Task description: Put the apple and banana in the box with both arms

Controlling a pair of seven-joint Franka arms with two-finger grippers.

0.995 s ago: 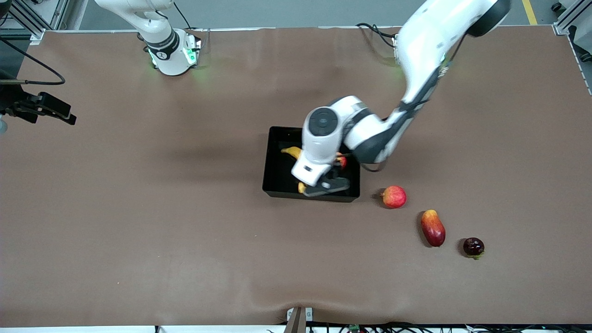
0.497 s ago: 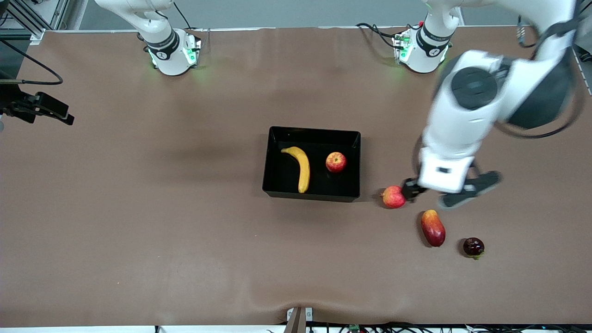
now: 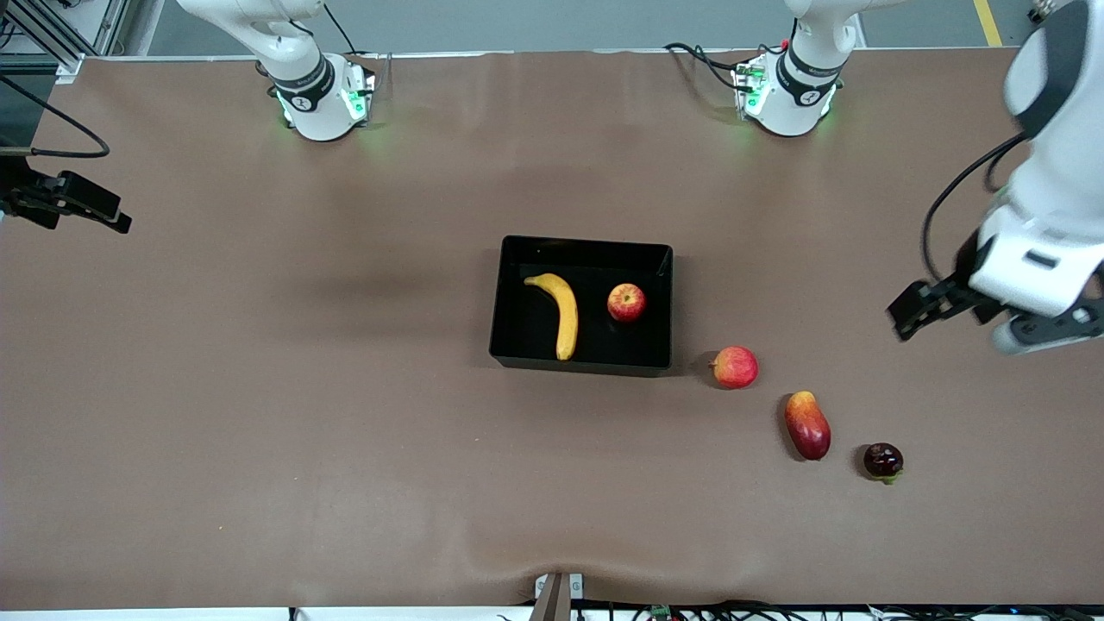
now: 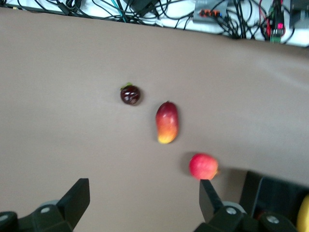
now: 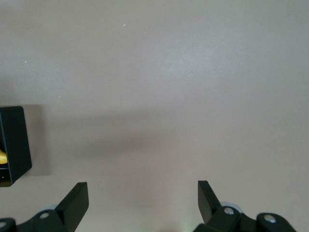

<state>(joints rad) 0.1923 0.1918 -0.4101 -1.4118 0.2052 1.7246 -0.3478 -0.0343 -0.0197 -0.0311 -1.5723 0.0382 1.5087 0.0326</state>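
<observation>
The black box (image 3: 517, 345) sits mid-table, and the yellow banana (image 3: 561, 312) and the red apple (image 3: 626, 302) both lie inside it. Up in the air over bare table at the left arm's end, my left gripper (image 3: 923, 309) is open and holds nothing; its wrist view shows the open left gripper (image 4: 143, 186) and three fruits on the cloth, with a corner of the box (image 4: 270, 191) at the edge. My right gripper (image 3: 95, 211) hangs at the right arm's end of the table. In its own view the right gripper (image 5: 142, 187) is open and empty, with the box (image 5: 14, 145) off to one side.
Three other fruits lie on the cloth toward the left arm's end, nearer the front camera than the box: a pinkish-red round fruit (image 3: 735, 366), a red-yellow mango (image 3: 807, 424) and a dark round fruit (image 3: 883, 460). Cables run along the table's front edge (image 4: 159, 14).
The left arm has swung from over the box out to the left arm's end of the table, uncovering the banana and apple. The right gripper has drifted slightly outward.
</observation>
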